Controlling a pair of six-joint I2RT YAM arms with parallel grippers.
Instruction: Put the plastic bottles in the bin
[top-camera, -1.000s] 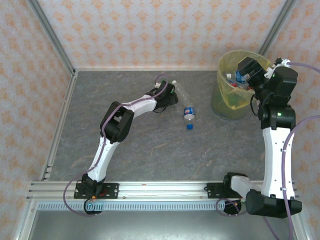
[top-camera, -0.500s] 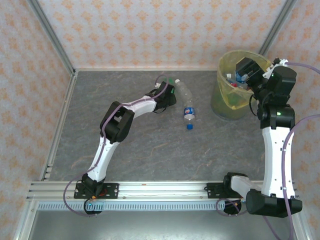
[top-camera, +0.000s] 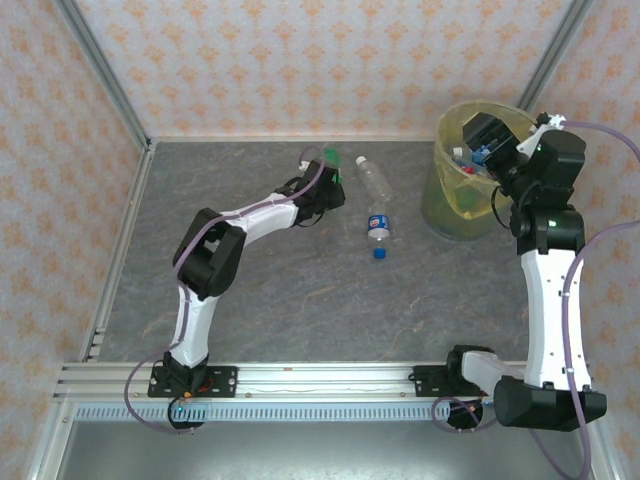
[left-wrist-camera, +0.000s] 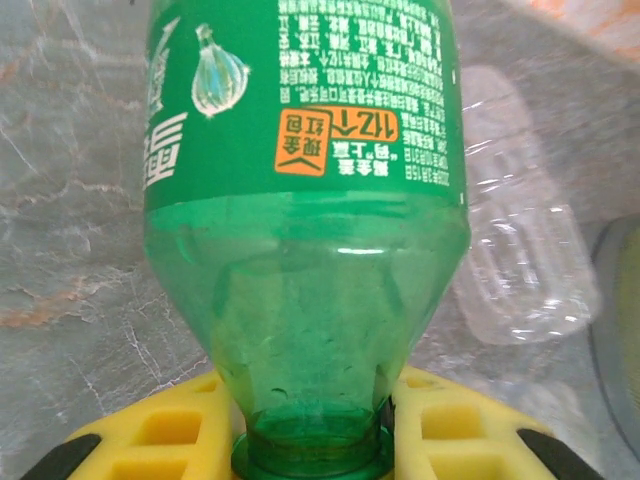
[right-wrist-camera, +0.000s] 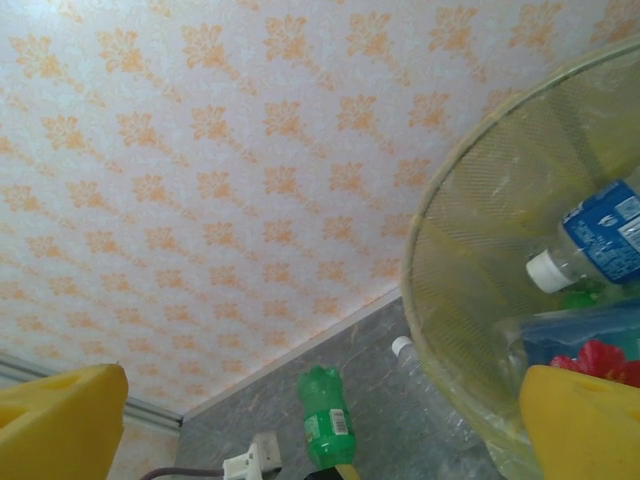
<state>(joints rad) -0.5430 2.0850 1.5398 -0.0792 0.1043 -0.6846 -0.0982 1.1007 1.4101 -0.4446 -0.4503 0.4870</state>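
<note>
One green bottle is clamped at its neck by the left gripper, while the right gripper gapes over the bin.

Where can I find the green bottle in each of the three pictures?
Top external: the green bottle is upper middle, just left of the clear bottle.
Left wrist: centre, close up, neck at the bottom edge.
Right wrist: bottom centre, left of the bin.
Shared landmark: the clear bottle beside it.

The table carries the bin, a clear bottle, a blue-labelled bottle.
</note>
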